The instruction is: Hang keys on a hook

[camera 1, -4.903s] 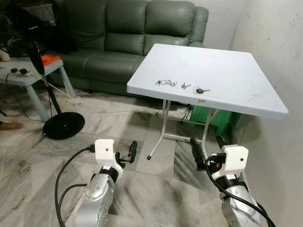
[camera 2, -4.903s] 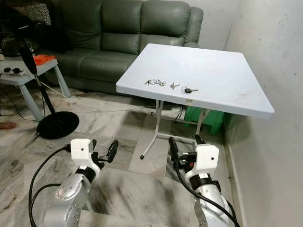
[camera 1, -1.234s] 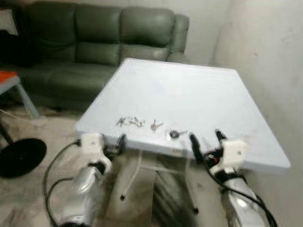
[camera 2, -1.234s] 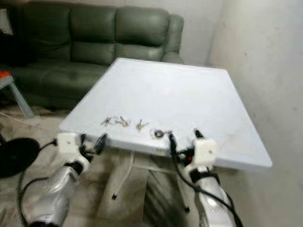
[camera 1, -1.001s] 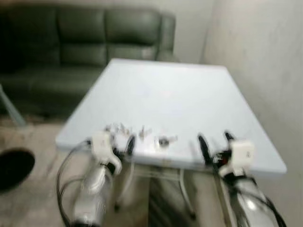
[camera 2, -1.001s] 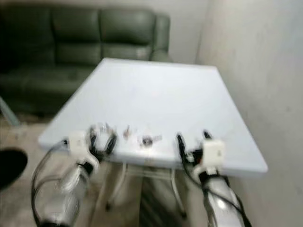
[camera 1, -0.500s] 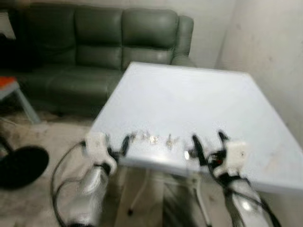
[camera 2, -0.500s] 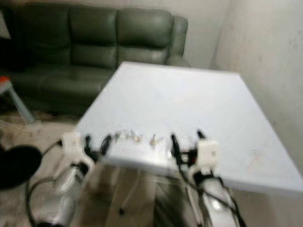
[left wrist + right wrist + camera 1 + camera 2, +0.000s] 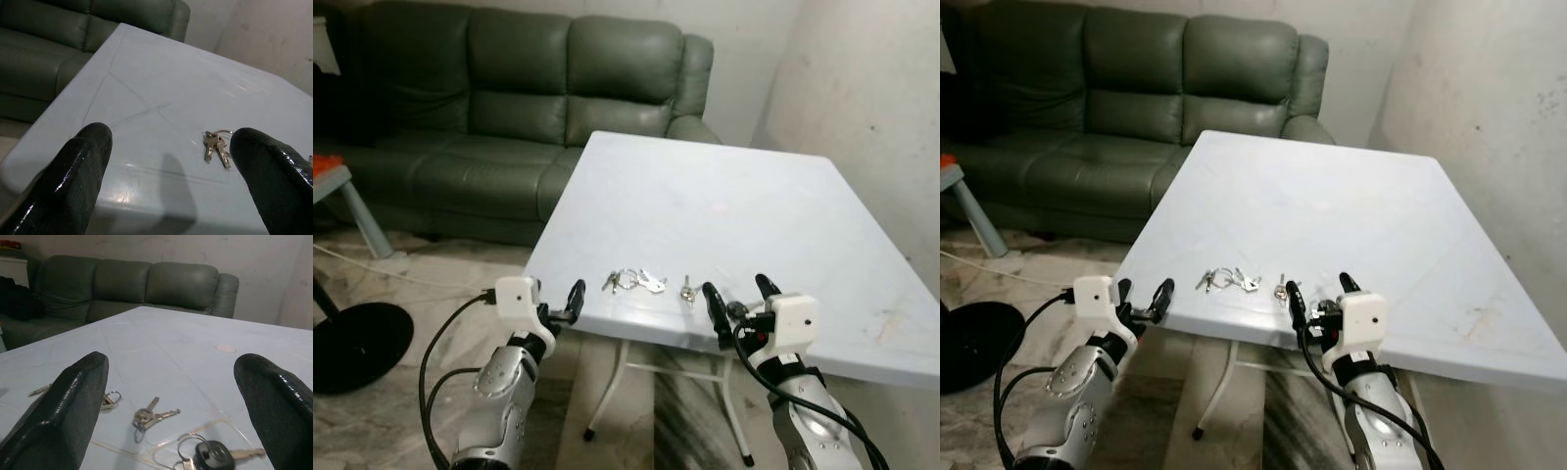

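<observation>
Three sets of keys lie in a row near the front edge of the white folding table (image 9: 724, 206): a bunch on a ring (image 9: 629, 282), a small silver key (image 9: 687, 289) and a black-headed key (image 9: 208, 452). My right gripper (image 9: 740, 302) hovers open at the table's front edge, straddling the black-headed key from just short of it. In the right wrist view the silver key (image 9: 151, 416) lies farther in. My left gripper (image 9: 556, 305) is open at the table's front left corner, with the key bunch (image 9: 216, 144) a little ahead and to its right. Neither gripper holds anything.
A dark green sofa (image 9: 529, 98) stands behind the table. A pale wall (image 9: 862, 88) runs close along the table's right side. On the floor at the left are a black round fan base (image 9: 357, 343) and the corner of a grey side table (image 9: 337, 186).
The camera has come up to the table, so the keys appear larger and closer. Both grippers have moved level to the table's front edge. The blur has gone.
</observation>
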You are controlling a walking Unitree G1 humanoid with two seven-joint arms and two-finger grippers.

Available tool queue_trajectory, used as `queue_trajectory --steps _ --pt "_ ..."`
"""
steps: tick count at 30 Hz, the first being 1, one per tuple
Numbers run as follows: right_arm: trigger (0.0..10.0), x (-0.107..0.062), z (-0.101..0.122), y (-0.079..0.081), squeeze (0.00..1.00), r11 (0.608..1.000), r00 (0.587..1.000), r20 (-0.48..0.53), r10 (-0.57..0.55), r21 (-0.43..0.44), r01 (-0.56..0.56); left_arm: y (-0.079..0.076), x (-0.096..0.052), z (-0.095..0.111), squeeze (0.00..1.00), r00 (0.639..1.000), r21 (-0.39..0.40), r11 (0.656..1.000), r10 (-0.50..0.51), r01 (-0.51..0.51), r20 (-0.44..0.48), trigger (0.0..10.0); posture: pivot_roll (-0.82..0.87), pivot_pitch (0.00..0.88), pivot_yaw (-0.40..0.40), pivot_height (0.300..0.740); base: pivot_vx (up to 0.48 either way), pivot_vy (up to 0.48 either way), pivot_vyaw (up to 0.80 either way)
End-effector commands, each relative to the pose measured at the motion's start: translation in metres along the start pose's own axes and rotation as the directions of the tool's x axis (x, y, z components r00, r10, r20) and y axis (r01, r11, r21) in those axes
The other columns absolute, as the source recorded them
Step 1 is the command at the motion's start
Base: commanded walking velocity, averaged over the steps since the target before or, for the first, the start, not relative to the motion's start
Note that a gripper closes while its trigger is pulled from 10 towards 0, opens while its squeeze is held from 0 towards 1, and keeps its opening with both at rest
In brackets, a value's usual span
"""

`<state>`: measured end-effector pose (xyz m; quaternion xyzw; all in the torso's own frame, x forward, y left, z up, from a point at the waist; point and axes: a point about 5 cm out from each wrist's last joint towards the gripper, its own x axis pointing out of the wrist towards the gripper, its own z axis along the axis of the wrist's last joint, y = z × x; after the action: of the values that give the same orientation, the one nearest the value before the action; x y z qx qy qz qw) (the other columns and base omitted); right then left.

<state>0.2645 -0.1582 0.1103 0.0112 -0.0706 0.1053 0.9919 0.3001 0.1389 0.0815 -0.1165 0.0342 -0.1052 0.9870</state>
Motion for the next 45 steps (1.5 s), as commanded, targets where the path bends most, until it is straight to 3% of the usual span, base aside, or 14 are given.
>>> queue_trajectory --steps 1,13,17,23,32,33,45 --pt "10.0 0.000 0.003 -0.004 0.00 1.000 1.000 0.003 -0.005 -0.006 0.005 -0.004 0.001 0.003 0.00 1.000 0.018 0.999 -0.028 0.028 0.007 10.0 0.01 0.000 -0.048 0.740 0.000 0.000 0.00" --pt "10.0 0.002 -0.005 0.001 0.00 0.999 0.998 -0.064 0.028 -0.029 -0.030 -0.033 -0.012 0.001 0.00 0.979 0.057 0.977 -0.204 0.205 -0.015 10.0 0.02 0.000 -0.056 0.740 0.000 0.000 0.00" --pt "10.0 0.010 -0.003 0.003 0.00 0.997 0.996 -0.064 0.068 -0.041 -0.071 -0.045 -0.017 0.000 0.00 0.963 0.054 0.962 -0.266 0.268 -0.029 10.0 0.03 0.000 -0.056 0.740 0.000 0.000 0.00" --pt "10.0 0.019 -0.003 0.003 0.00 0.995 0.993 -0.075 0.086 -0.050 -0.090 -0.052 -0.022 0.001 0.00 0.954 0.053 0.953 -0.297 0.298 -0.037 10.0 0.03 0.012 -0.053 0.740 0.000 0.000 0.00" --pt "10.0 0.038 -0.005 -0.009 0.00 0.989 0.984 -0.123 0.128 -0.056 -0.135 -0.053 -0.030 0.003 0.00 0.952 0.042 0.952 -0.302 0.305 -0.053 10.0 0.04 0.042 -0.059 0.740 0.000 0.000 0.00" --pt "10.0 0.041 -0.007 -0.015 0.00 0.986 0.981 -0.145 0.133 -0.084 -0.146 -0.054 -0.032 0.003 0.00 0.953 0.035 0.953 -0.298 0.301 -0.059 10.0 0.04 0.049 -0.062 0.740 0.000 0.000 0.00" --pt "10.0 0.043 -0.018 -0.043 0.00 0.969 0.954 -0.220 0.205 -0.090 -0.229 -0.059 -0.040 0.003 0.00 0.951 0.020 0.954 -0.298 0.301 -0.079 10.0 0.05 0.067 -0.071 0.740 0.000 0.000 0.00"
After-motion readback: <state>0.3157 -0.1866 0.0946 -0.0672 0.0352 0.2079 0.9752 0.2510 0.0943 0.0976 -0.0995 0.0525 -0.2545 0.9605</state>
